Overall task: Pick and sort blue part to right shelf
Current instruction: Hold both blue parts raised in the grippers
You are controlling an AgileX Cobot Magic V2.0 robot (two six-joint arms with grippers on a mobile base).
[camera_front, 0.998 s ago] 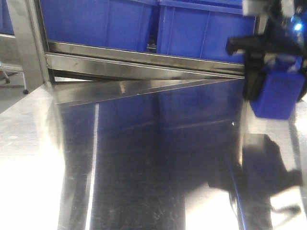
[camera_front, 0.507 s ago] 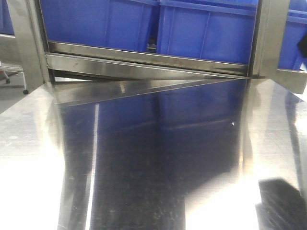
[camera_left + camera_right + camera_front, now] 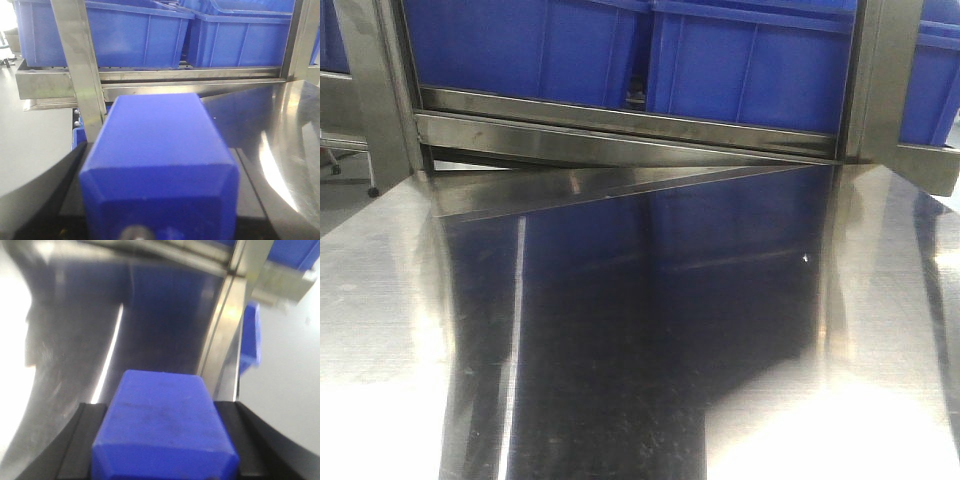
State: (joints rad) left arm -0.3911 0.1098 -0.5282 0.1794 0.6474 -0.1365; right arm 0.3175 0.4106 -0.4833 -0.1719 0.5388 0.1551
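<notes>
In the left wrist view a boxy deep-blue part (image 3: 157, 135) with sloped shoulders and a small round cap fills the space between the black fingers (image 3: 70, 167) of my left gripper (image 3: 160, 170), which is shut on it. My right gripper (image 3: 160, 412) is likewise shut on a second blue part (image 3: 160, 440), held above the steel table (image 3: 75, 330) near its right edge. A steel rail of the right shelf (image 3: 282, 280) shows at the top right of the right wrist view. Neither gripper appears in the front view.
Steel shelving with large blue bins (image 3: 530, 45) runs along the table's far edge (image 3: 620, 135). An upright steel post (image 3: 80, 70) stands just ahead of the left gripper. Another blue bin (image 3: 250, 335) sits beyond the table's right edge.
A second ago my right gripper with its blue part hung at the right edge of the front view. It has moved out of that view, and its shadow on the table is gone.
</notes>
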